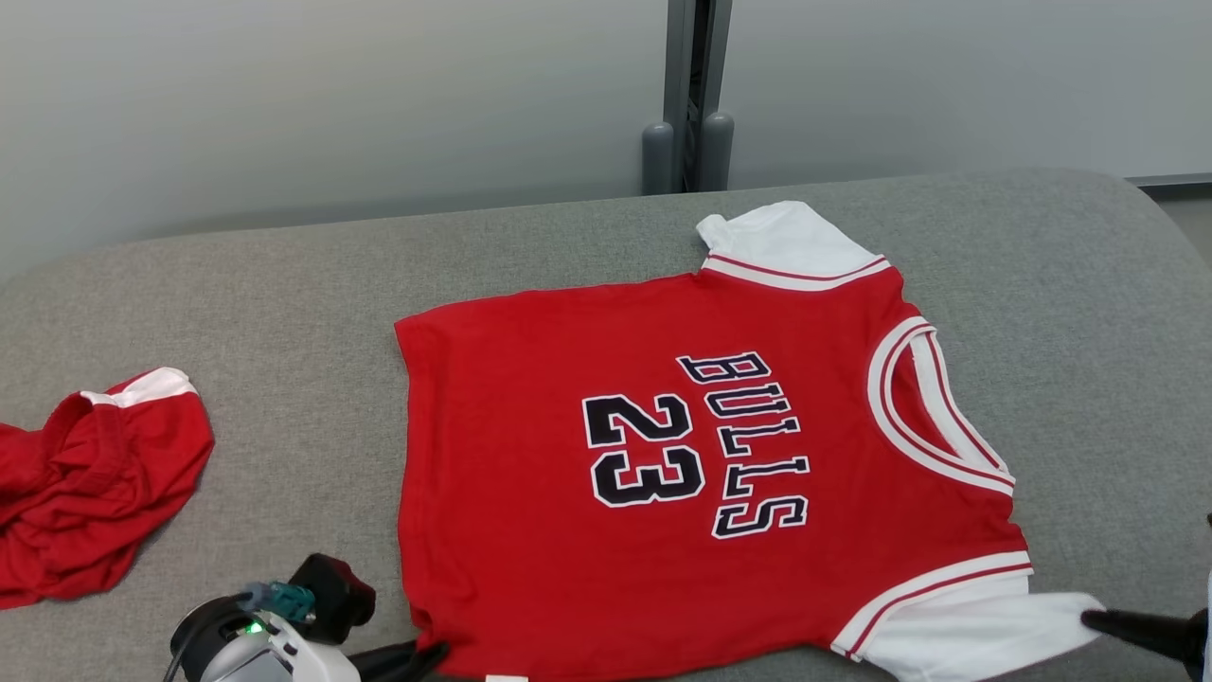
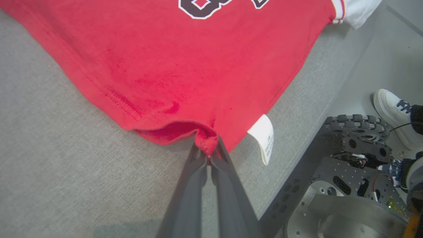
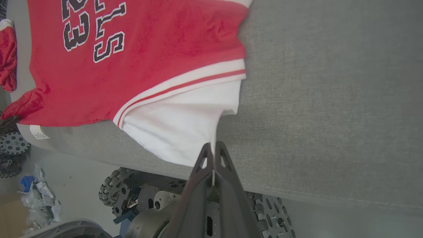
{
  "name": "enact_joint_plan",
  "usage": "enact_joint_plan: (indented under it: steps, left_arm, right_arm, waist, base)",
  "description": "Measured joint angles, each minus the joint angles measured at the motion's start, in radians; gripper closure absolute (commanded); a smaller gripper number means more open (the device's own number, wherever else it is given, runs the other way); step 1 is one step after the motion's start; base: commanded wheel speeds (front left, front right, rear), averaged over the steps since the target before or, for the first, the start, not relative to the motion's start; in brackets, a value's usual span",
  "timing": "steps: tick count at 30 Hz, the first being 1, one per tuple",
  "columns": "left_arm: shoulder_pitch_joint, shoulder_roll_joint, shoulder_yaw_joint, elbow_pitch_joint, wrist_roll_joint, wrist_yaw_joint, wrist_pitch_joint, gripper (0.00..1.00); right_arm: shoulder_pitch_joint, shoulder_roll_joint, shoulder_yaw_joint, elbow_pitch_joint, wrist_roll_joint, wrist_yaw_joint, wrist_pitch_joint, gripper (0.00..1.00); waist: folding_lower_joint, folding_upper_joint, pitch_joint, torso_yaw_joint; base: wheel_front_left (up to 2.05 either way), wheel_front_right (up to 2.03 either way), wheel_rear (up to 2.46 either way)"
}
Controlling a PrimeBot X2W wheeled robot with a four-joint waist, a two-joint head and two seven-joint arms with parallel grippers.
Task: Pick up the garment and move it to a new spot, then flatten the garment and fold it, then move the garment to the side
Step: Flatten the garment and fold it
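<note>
Two grippers hold the near edge of the jersey (image 1: pixel 568 474), which lies spread, print up, on the grey table (image 1: pixel 284 284): left gripper (image 2: pixel 208 155) pinches the red hem corner (image 2: pixel 205 137), right gripper (image 3: pixel 214 150) pinches the white sleeve (image 3: pixel 178 129), probably to tension the cloth for flattening. Left wrist view adds a care label (image 2: pixel 264 137) and a person's shoe (image 2: pixel 390 112); head view, a second red garment (image 1: pixel 85 483)

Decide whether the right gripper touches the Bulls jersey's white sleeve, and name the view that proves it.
Touching. The right wrist view shows the right gripper shut on the white sleeve of the Bulls jersey, cloth pinched between its fingertips.
</note>
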Motion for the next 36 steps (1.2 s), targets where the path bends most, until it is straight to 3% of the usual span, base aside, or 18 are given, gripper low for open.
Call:
enact_joint_plan:
  steps: [13, 21, 36]
  left_arm:
    - [-0.004, -0.017, 0.127, -0.039, -0.212, -0.001, -0.041, 1.00]
    - [-0.002, -0.078, 0.196, 0.014, -0.374, 0.080, -0.023, 1.00]
    - [-0.019, -0.171, 0.259, 0.093, -0.525, 0.123, 0.021, 1.00]
  right_arm:
    - [-0.121, 0.098, -0.109, 0.061, -0.052, 0.000, -0.031, 1.00]
    - [-0.174, 0.168, -0.136, 0.099, -0.118, 0.000, -0.058, 1.00]
    - [-0.266, 0.256, -0.179, 0.184, -0.224, 0.000, -0.141, 1.00]
  waist:
    - [0.0000, 0.0000, 0.057, 0.017]
    - [0.0000, -0.0001, 0.085, 0.034]
    - [0.0000, 0.0000, 0.125, 0.045]
  base:
    - [0.00, 0.00, 0.00]
    - [0.00, 0.00, 0.00]
    - [0.00, 0.00, 0.00]
